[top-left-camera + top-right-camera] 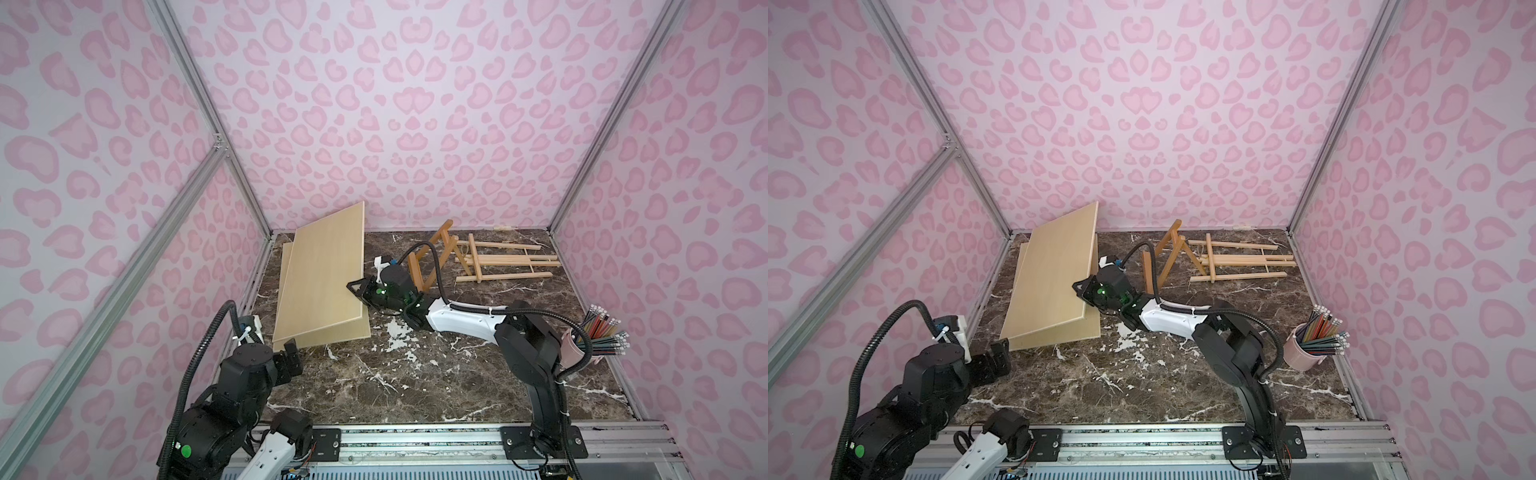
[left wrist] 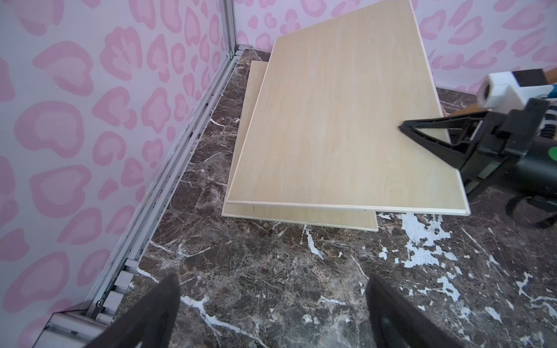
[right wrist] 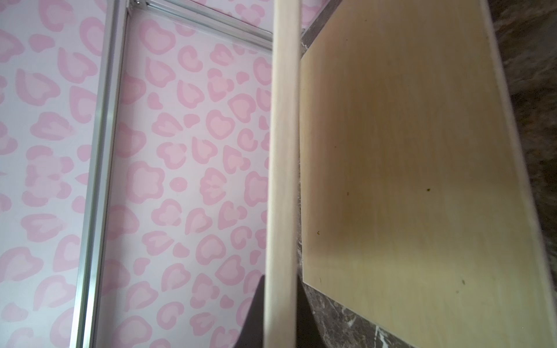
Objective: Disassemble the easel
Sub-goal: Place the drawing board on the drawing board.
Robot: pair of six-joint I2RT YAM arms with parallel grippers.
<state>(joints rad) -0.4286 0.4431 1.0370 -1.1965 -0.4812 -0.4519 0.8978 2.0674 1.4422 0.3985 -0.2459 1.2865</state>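
Many pencils (image 1: 1323, 332) fill the pink cup (image 1: 1302, 355); right gripper (image 1: 1079, 289) clamps a wooden board (image 1: 1050, 274).

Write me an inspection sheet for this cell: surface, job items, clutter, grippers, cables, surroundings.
Surface: dark marble-pattern tabletop, with white chipped patches near the middle.
Job's things: dark easel standing at the back. Light easel lying flat beside it. Upper board held tilted above the lower board, which lies flat.
Clutter: pink pencil cup at the right edge, full of pencils.
Grippers: left gripper open and empty, near the boards' near corner. Right gripper shut on the upper board's edge.
Cables: black conduit loops from the right arm in front of the dark easel; another runs along the left arm.
Surroundings: pink leopard-print walls and an aluminium frame.
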